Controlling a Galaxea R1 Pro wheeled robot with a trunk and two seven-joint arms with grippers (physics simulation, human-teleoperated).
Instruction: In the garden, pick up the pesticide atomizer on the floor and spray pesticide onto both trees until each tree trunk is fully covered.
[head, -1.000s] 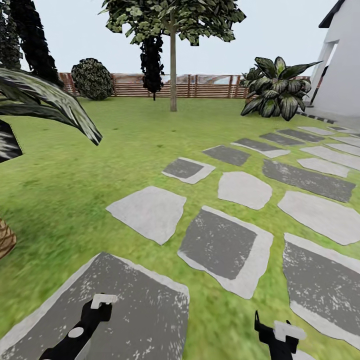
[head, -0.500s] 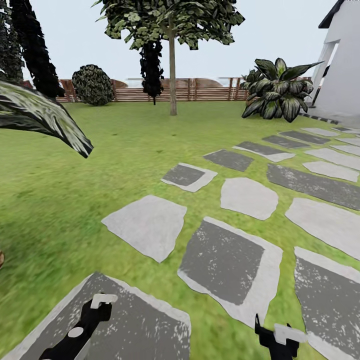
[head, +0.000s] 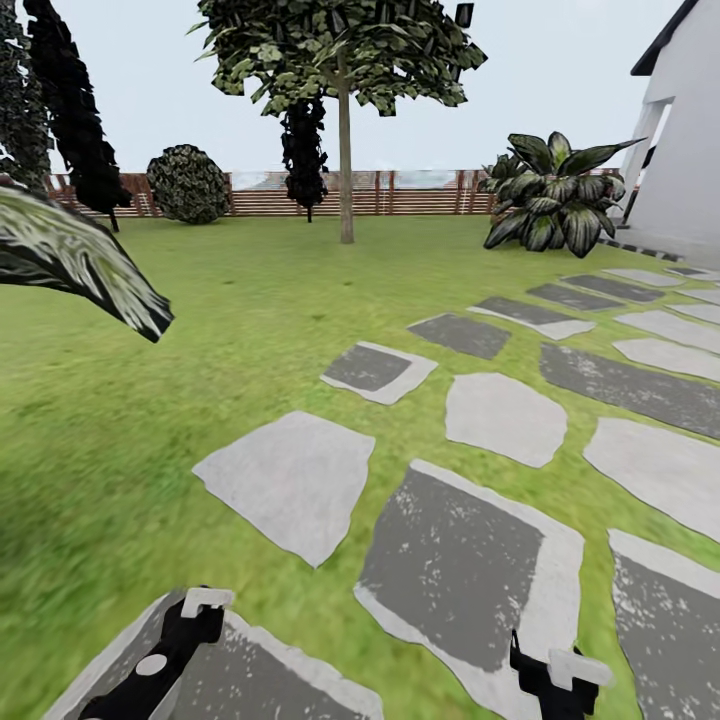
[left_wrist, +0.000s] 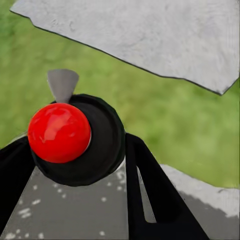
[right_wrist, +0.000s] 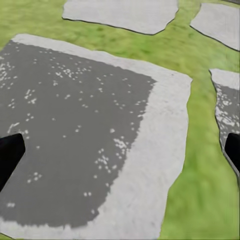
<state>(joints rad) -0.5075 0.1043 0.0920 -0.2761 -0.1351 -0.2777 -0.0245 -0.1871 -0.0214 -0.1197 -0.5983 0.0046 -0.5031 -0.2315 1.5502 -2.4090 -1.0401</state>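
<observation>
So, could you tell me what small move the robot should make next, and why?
Probably drive the base forward to spray the tree's trunk: the left gripper looks closed around the red-knobbed atomizer, but the tree ahead by the fence is still some way off.

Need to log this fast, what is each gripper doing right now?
Left gripper: shut on a black round-bodied object with a glossy red ball.
Right gripper: open, holding nothing.

No readable text, labels, brands, numbers or signs anywhere in my views. Nothing legible on what I see around me, from head cam or either wrist cam.
</observation>
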